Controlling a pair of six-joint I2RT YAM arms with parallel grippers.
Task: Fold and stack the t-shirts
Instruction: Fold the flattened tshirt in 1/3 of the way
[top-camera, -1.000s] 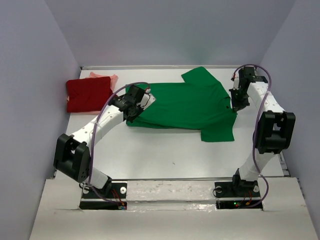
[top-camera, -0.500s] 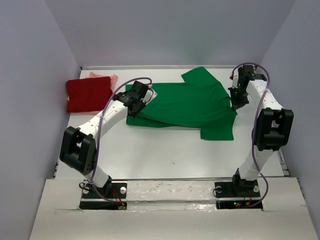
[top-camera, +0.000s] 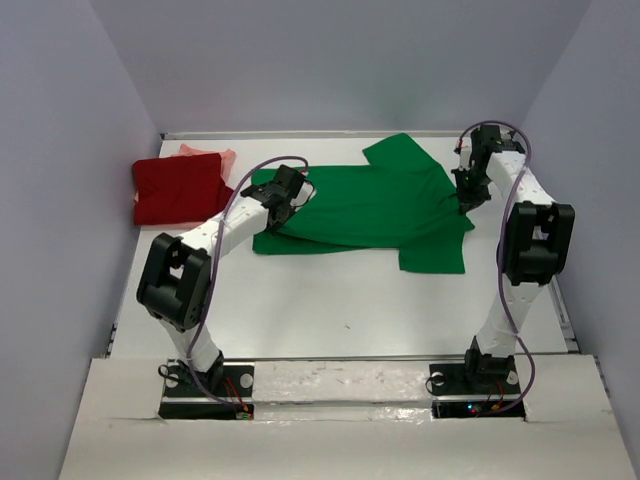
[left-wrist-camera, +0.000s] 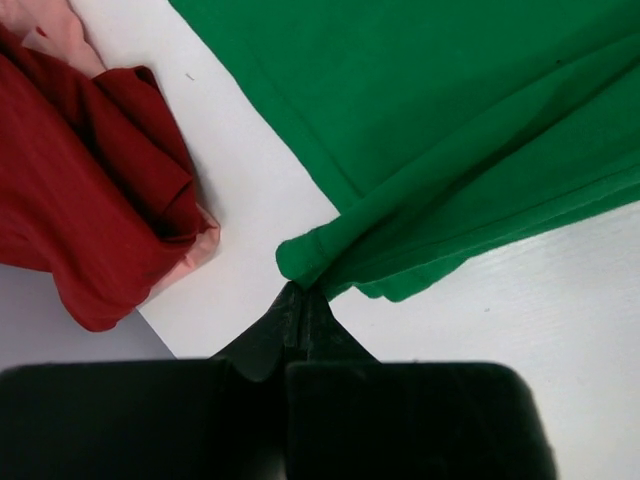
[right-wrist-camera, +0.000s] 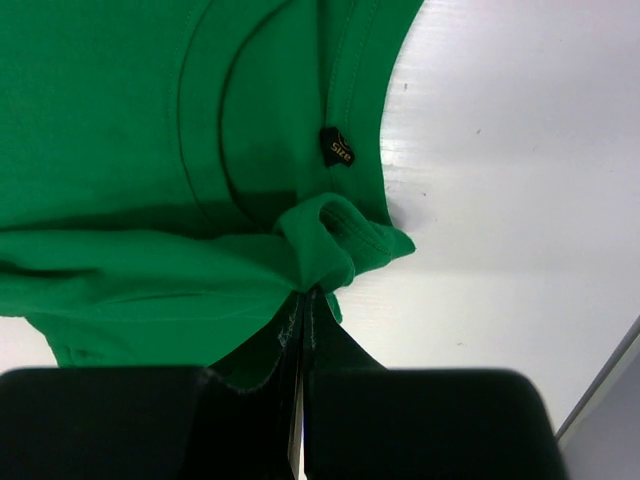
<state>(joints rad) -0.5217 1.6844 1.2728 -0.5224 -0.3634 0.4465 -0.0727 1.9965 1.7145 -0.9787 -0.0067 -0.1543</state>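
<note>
The bright green t-shirt (top-camera: 375, 205) lies spread across the back of the table, its sleeves at the right. My left gripper (top-camera: 284, 196) is shut on the shirt's bunched left hem; the left wrist view has the pinched green fold (left-wrist-camera: 306, 254) right at the closed tips (left-wrist-camera: 300, 292). My right gripper (top-camera: 467, 192) is shut on the shirt's right edge beside the collar, with a lump of green cloth (right-wrist-camera: 318, 245) at its tips (right-wrist-camera: 310, 293) and the size tag (right-wrist-camera: 338, 147) just beyond. The dark red t-shirt (top-camera: 178, 188) lies folded at the back left on the pale salmon-pink one (top-camera: 212, 156).
Grey walls close in the table at the left, the back and the right (top-camera: 590, 200). The red and pink shirts (left-wrist-camera: 85, 190) lie close to my left gripper's left. The white tabletop (top-camera: 340, 300) stretches from the green shirt to the arm bases.
Both grippers have moved toward the back wall, still shut on the green shirt. The left one carried the hem back and to the right, and the shirt's near edge slid back with it.
</note>
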